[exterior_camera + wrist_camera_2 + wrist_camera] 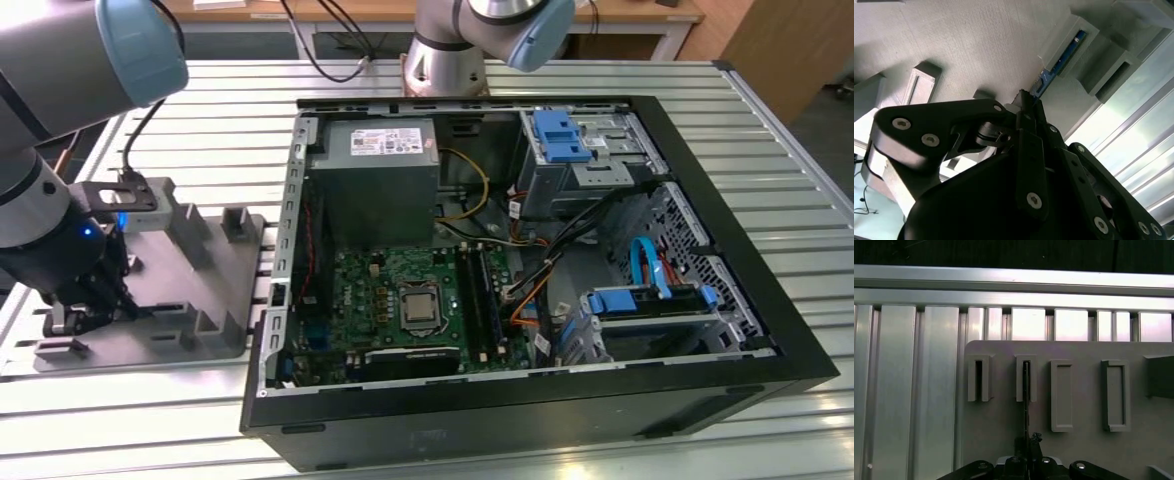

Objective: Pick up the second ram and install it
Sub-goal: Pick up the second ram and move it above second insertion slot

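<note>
The second ram (pixel 1064 55) stands on edge in a slot of the grey holder block (pixel 979 45), seen as a thin dark blade (pixel 1026 385) in the first wrist view. My gripper (pixel 1026 102) has its black fingers closed around the near end of the stick, low over the holder (pixel 999 425). In the exterior view the gripper (pixel 83 318) hangs down onto the holder block (pixel 200 300) at that view's left, and the stick shows as a thin dark strip to the right of its fingertips.
An open computer case (pixel 747 230) lies to the holder's right, with a green motherboard (pixel 360 290) and long black memory slots (pixel 478 300) inside. The holder has several raised posts (pixel 240 225). Ribbed metal table (pixel 904 390) surrounds it. Cables (pixel 561 260) cross the case.
</note>
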Available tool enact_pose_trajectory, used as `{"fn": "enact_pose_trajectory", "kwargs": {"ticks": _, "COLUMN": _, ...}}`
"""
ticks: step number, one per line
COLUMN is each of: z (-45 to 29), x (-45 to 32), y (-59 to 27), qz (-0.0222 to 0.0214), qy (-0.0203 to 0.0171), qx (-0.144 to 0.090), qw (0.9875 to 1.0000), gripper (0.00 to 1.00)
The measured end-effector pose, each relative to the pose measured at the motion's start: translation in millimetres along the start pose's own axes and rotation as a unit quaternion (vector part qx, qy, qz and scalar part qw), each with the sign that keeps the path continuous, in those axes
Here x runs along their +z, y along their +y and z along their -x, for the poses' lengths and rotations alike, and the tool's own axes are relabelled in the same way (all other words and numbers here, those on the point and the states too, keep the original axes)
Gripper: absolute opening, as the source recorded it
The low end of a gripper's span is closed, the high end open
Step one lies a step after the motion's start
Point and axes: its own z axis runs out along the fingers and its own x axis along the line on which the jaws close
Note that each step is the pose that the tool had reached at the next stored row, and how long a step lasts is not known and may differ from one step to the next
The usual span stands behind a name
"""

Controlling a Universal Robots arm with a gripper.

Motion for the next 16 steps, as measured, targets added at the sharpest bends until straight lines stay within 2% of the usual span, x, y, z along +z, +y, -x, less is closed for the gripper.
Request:
{"fn": "enact_pose_trajectory", "kwargs": {"ticks": 12, "z": 0.0, "x": -0.5, "y": 0.1, "qz": 0.0000, "qy": -0.0026, "qx": 0.000, "qw": 1.0000, "gripper": 0.14}}
{"fn": "enact_pose_trajectory", "kwargs": {"ticks": 16, "z": 0.2, "x": -7.9, "y": 0.3, "qz": 0.0000, "qy": -0.0026, "qx": 0.000, "qw": 1.0000, "gripper": 0.14}}
